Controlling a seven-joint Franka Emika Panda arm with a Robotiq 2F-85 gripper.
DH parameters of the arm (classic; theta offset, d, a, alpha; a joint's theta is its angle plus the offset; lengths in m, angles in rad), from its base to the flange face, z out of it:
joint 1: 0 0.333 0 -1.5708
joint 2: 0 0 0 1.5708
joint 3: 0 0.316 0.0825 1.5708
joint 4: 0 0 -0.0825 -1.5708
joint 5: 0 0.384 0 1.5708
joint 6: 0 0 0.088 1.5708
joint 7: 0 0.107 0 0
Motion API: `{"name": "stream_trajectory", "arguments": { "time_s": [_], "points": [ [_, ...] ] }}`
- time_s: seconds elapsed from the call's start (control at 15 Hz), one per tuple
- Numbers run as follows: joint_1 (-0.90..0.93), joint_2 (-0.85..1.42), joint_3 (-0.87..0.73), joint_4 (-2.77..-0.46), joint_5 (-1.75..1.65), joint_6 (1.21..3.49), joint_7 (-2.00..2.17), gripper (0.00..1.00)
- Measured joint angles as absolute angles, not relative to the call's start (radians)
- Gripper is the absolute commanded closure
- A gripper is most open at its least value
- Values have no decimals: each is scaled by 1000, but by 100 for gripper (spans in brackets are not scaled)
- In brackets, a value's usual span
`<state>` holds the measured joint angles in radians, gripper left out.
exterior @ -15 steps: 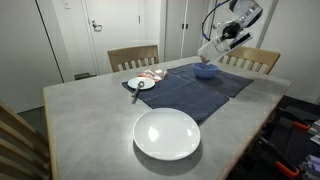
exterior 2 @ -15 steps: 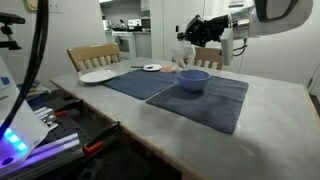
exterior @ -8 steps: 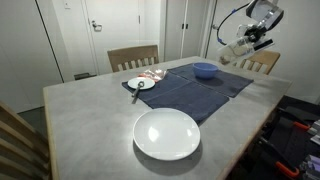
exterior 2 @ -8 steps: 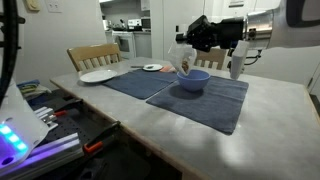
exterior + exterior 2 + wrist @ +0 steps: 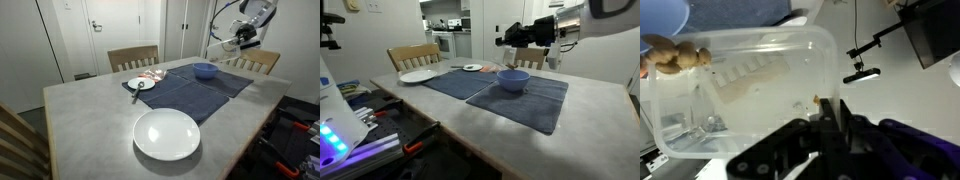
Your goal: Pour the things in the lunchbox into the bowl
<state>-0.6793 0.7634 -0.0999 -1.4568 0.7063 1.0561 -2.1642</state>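
Note:
The clear lunchbox (image 5: 740, 95) fills the wrist view, held at its rim by my gripper (image 5: 832, 102), which is shut on it. A few brown pieces (image 5: 675, 58) lie in one corner of the box. In both exterior views the gripper (image 5: 232, 42) (image 5: 512, 38) holds the lunchbox (image 5: 221, 47) in the air, above and a little beyond the blue bowl (image 5: 204, 70) (image 5: 513, 80). The bowl stands on the dark blue cloth (image 5: 195, 90). What is inside the bowl cannot be seen.
A large white dish (image 5: 167, 133) sits near the table's front. A small white plate (image 5: 140, 84) with a utensil lies at the cloth's corner. Wooden chairs (image 5: 132, 57) stand behind the table.
The gripper has moved the lunchbox sideways, away from just over the bowl. The box was tilted toward the bowl half a second ago and now hangs slightly lower.

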Motion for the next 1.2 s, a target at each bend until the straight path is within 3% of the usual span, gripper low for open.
{"name": "stream_trajectory", "arguments": {
  "time_s": [0.33, 1.2],
  "points": [
    [-510, 776, -68, -1352, 720, 1109, -2102, 98],
    [-535, 812, -84, -1286, 840, 1071, -1898, 98]
  ]
}}
